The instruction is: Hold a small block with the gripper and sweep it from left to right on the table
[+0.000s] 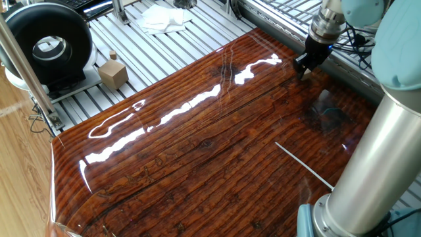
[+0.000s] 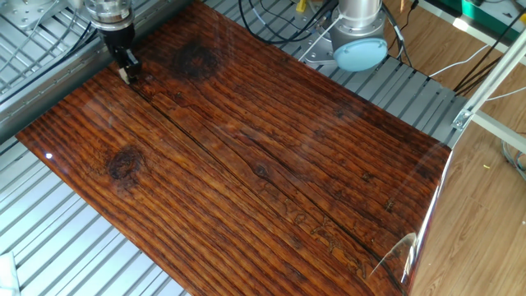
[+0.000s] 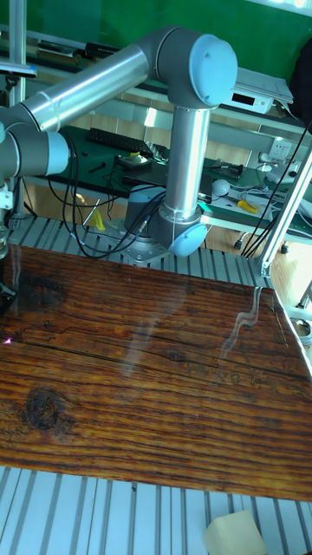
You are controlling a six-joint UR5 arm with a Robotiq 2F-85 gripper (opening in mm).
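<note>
Other fixed view: gripper [image 2: 126,72] clamps small block [image 2: 124,76]; table [image 2: 246,164] edge.

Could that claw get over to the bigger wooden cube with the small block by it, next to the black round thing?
Probably not easily: the claw is shut on the small block near the middle of the table's far short edge, and the bigger cube sits off the table.

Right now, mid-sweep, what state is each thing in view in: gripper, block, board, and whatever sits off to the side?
Black two-finger gripper: near the middle of the board's short edge, fingers pointing down, shut on the small block.
Tiny pale tan wooden block: pinched between the fingertips, low at the board surface; contact cannot be confirmed.
Glossy reddish-brown wood-grain board: lying flat.
Larger tan cube with a separate small block by it: upright on the aluminium slats, off the board.
</note>
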